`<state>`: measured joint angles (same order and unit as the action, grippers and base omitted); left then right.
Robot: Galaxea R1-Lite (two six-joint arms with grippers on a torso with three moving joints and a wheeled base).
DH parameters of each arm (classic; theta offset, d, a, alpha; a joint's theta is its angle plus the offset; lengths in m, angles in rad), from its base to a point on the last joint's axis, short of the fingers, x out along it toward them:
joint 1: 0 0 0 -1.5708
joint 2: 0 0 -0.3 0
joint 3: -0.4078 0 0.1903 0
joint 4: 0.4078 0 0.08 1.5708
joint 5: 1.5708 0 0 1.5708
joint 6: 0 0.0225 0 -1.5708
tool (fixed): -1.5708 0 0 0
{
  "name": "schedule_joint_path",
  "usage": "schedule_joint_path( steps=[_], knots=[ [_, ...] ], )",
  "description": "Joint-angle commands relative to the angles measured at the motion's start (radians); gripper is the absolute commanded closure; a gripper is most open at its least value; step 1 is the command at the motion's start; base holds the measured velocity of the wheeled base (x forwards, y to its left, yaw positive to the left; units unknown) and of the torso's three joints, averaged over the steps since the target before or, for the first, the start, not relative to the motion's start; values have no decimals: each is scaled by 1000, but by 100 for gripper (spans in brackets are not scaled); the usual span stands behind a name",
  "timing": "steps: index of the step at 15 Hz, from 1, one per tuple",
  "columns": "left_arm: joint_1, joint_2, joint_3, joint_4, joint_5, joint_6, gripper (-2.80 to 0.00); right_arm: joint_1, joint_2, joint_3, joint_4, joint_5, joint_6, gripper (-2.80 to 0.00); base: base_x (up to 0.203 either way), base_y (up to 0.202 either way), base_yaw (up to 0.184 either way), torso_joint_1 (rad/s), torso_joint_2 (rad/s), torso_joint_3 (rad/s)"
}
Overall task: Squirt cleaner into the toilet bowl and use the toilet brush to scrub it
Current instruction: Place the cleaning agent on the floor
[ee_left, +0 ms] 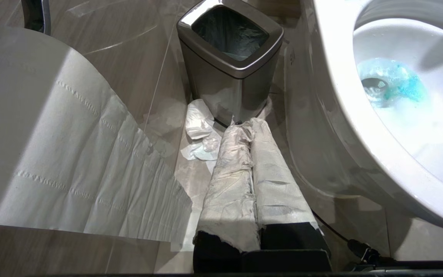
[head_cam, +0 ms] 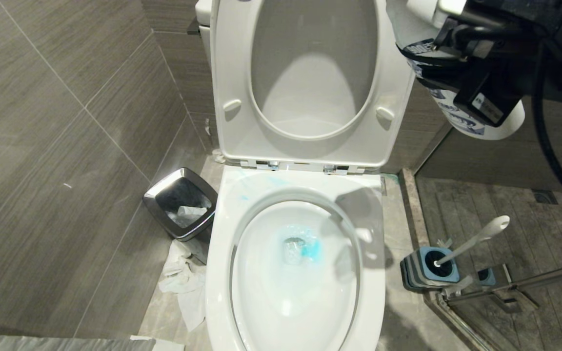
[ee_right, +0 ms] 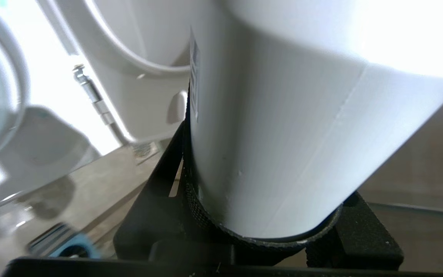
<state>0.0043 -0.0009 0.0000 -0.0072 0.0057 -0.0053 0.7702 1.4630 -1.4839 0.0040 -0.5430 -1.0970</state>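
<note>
Upper right of the head view, the right gripper (head_cam: 461, 73) clamps a white cleaner bottle (head_cam: 500, 124), cap cut off; the left gripper (ee_left: 250, 154), paper-wrapped, is together beside the toilet bowl (head_cam: 222, 229).

A glossy white ceramic toilet bowl (head_cam: 222, 273) fills the middle of the head view, with bright blue-turquoise cleaner liquid (head_cam: 310, 247) pooled at its centre and faint turquoise smears on the rim. At lower right, a slim pale-grey plastic toilet brush handle (head_cam: 476, 239) rises from a square blue-and-grey holder (head_cam: 420, 270). At left, a steel bin (head_cam: 156, 195). At upper right, a white bottle with dark blue print (head_cam: 461, 119). Grey streaked wall tiles (head_cam: 56, 146).
</note>
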Motion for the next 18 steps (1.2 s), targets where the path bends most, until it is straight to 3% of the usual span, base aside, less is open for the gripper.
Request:
schedule_joint_path(
  steps=[1, 3, 6, 8, 12, 15, 18],
  knots=[
    [0, 1, 6, 0, 0, -1, 0, 0, -28, -49, 110, -3, 42, 0, 0, 0, 0, 0, 0, 0],
    [0, 1, 7, 0, 0, -1, 0, -1, -38, -116, 247, 32, 144, 0, 0, 0, 0, 0, 0, 0],
    [0, 1, 7, 0, 0, -1, 0, -2, -35, -230, 341, 86, 230, 0, 0, 0, 0, 0, 0, 0],
    [0, 1, 8, 0, 0, -1, 0, -3, -23, -312, 373, 90, 334, 0, 0, 0, 0, 0, 0, 0],
    [0, 1, 6, 0, 0, -1, 0, -15, -67, -335, 378, 90, 556, 0, 0, 0, 0, 0, 0, 0],
    [0, 1, 6, 0, 0, -1, 0, -131, -78, -342, 375, 104, 644, 0, 0, 0, 0, 0, 0, 0],
    [0, 0, 8, 0, 0, -1, 0, -316, -87, -346, 371, 182, 707, 0, 0, 0, 0, 0, 0, 0]
  ],
)
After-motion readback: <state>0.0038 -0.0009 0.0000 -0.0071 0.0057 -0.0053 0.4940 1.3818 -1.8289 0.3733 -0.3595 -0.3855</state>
